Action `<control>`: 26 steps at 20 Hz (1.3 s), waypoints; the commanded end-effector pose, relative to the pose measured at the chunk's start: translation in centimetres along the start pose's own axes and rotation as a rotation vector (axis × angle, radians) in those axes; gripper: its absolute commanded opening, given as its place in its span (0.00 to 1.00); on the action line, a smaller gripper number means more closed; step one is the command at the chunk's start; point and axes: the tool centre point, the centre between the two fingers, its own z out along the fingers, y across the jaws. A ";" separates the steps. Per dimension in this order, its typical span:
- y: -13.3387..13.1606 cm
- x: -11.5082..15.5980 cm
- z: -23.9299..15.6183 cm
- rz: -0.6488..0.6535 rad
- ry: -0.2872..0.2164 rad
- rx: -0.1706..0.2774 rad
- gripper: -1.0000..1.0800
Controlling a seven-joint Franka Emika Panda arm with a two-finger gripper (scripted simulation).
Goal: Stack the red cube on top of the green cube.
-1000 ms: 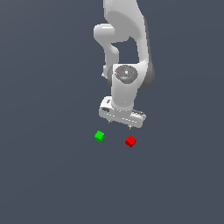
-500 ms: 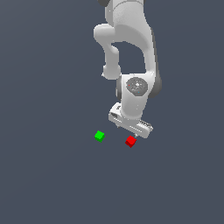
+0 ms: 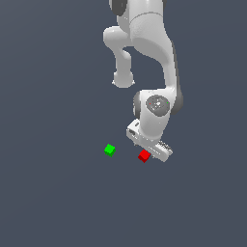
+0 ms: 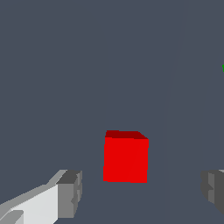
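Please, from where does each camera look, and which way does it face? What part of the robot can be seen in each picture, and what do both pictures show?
Exterior view: off the arm and raised, it looks down on the dark floor; it shows the white arm from its upper links to the gripper, low beside the red cube, with the green cube toward the exterior view's left.
Wrist view: on the wrist, it looks past the two fingers at the floor; the red cube lies between them, untouched.
Shared: the red cube clearly; the green cube is only a sliver at the wrist picture's edge.
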 end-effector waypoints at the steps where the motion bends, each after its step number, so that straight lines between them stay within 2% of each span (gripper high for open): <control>1: -0.4 0.1 0.3 0.024 0.001 0.001 0.96; 10: -0.7 0.1 0.8 0.035 0.000 0.002 0.96; 19: -0.6 0.1 4.7 0.039 0.000 0.002 0.96; 25: -0.7 0.2 5.5 0.040 0.000 0.002 0.96; 26: -0.7 0.2 5.5 0.040 0.000 0.002 0.00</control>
